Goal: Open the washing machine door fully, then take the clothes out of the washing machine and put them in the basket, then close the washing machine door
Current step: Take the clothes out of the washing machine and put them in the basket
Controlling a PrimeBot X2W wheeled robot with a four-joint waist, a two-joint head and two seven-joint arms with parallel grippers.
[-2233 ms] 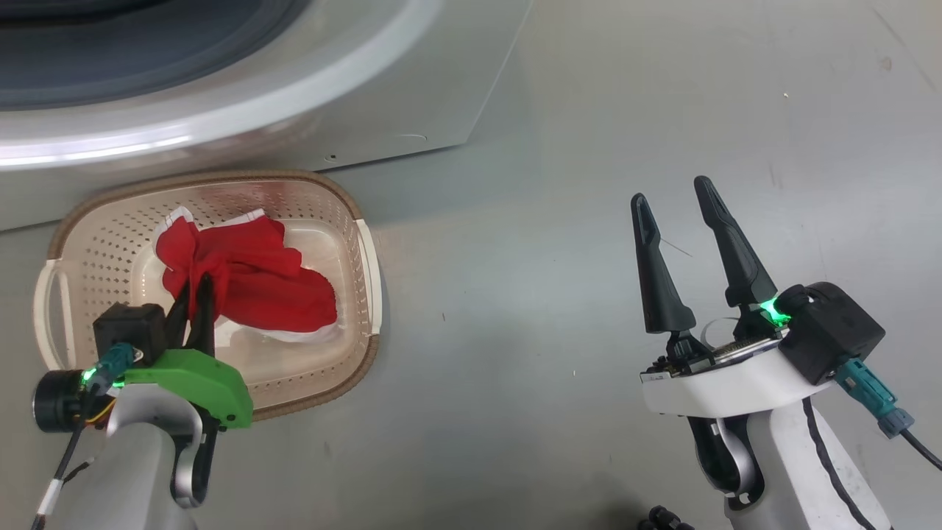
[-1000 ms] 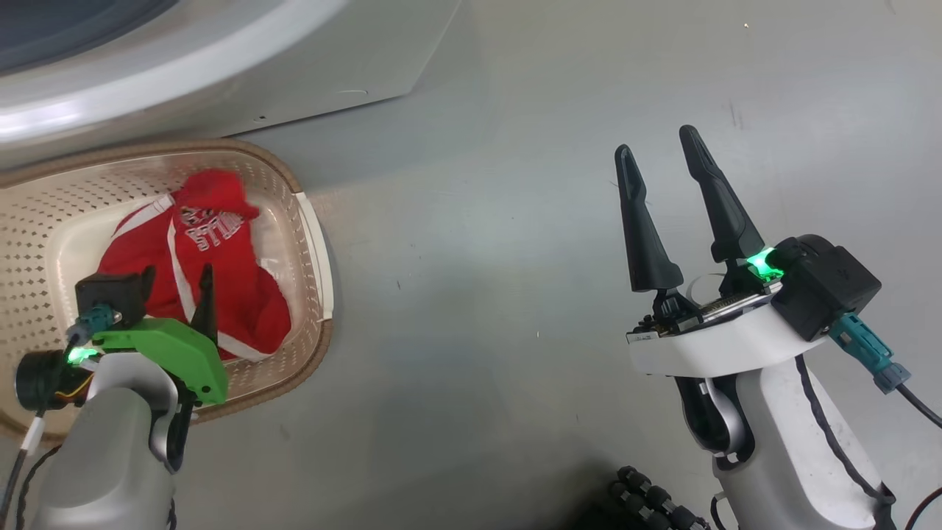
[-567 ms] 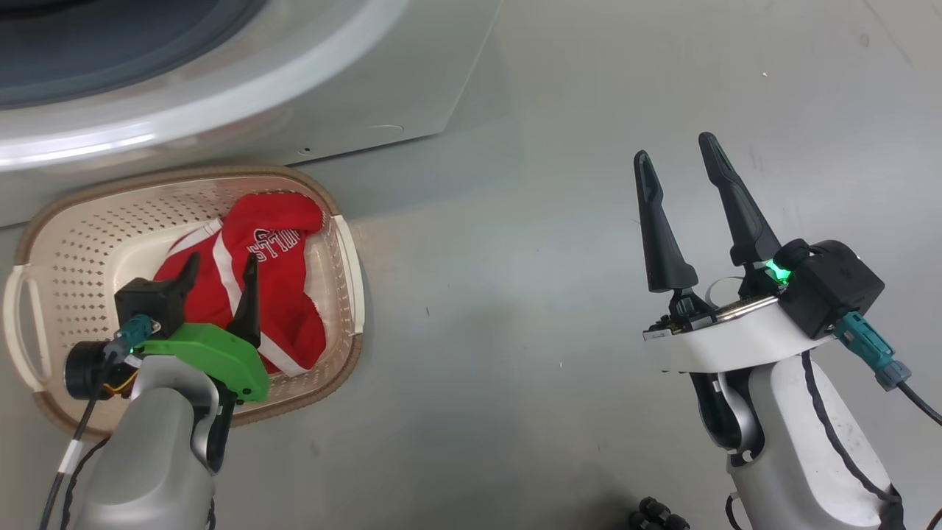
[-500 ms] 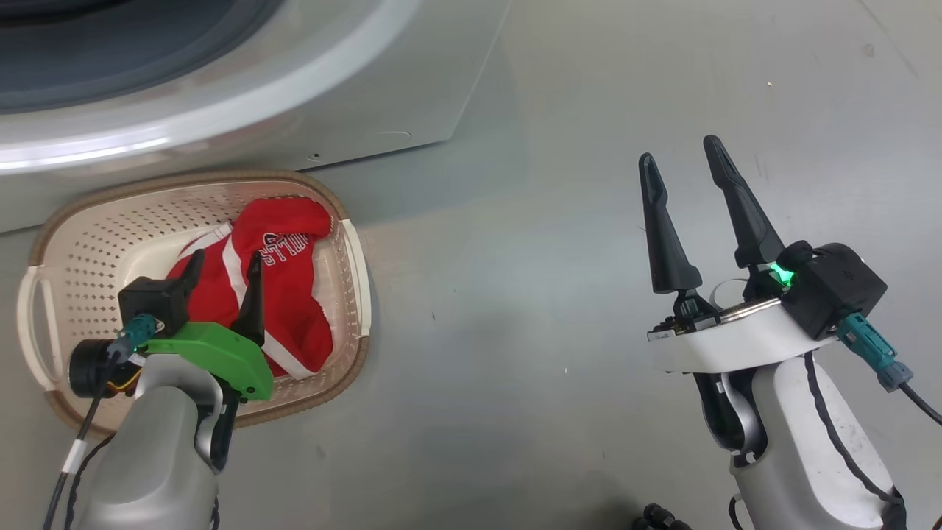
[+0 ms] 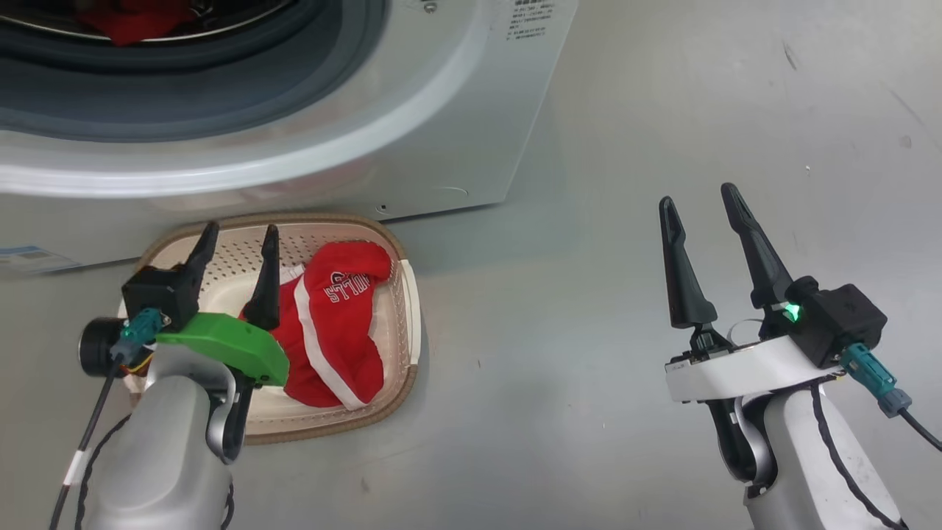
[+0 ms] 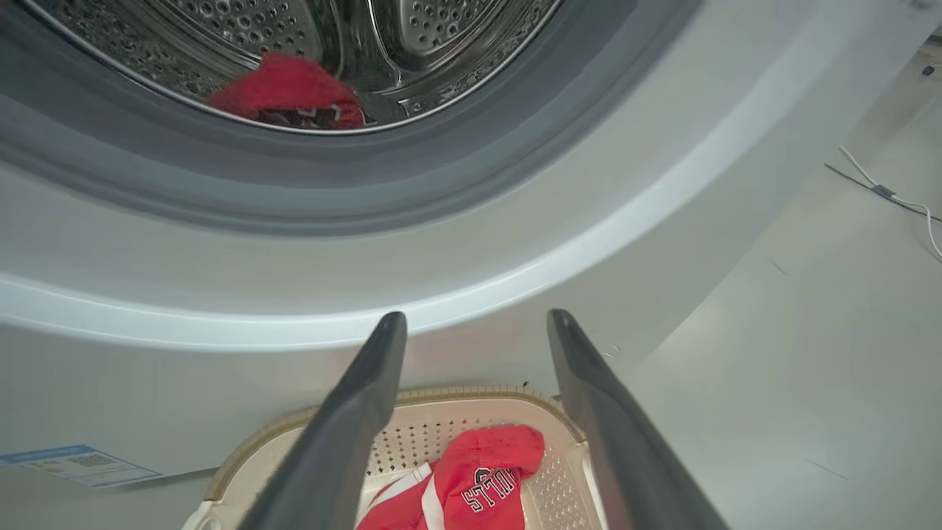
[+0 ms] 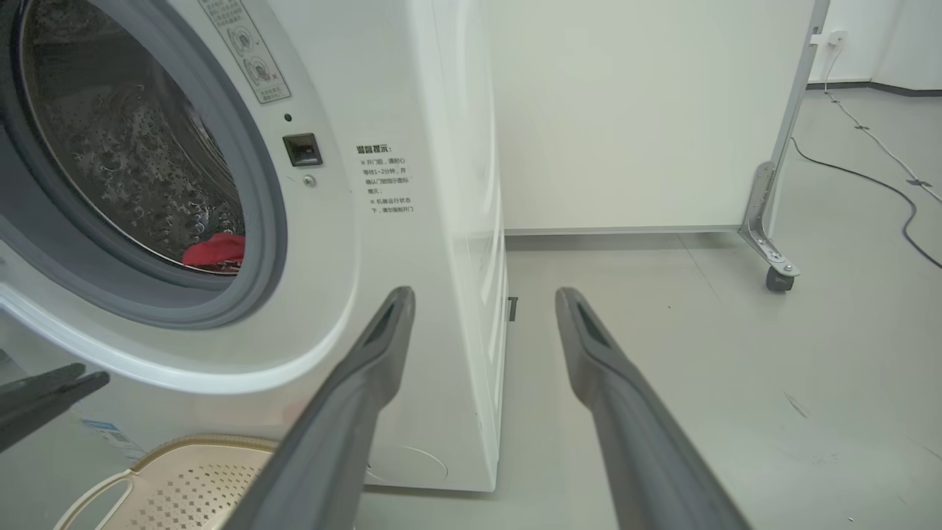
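Note:
The white washing machine point(image 5: 412, 110) has its grey-gasketed opening uncovered; the washing machine door is out of view. One piece of the red clothes point(image 6: 287, 92) lies low in the steel drum, also seen as a red patch point(image 7: 213, 250). Another red garment point(image 5: 335, 331) with white stripes and lettering lies in the cream basket point(image 5: 403, 294) on the floor against the machine's front. My left gripper point(image 5: 241, 230) hangs open and empty above the basket's left half, fingers pointing at the machine. My right gripper point(image 5: 698, 196) is open and empty over bare floor to the right.
A blue sticker point(image 6: 73, 464) sits low on the machine's front. To the machine's right stands a white panel point(image 7: 647, 110) on a caster point(image 7: 776, 276), with a cable point(image 7: 883, 184) trailing across the grey floor behind it.
My left gripper, shut on the red garment in the basket 2.2 s ago, opened, let it go and rose clear. The head camera has tilted up, bringing the drum into view.

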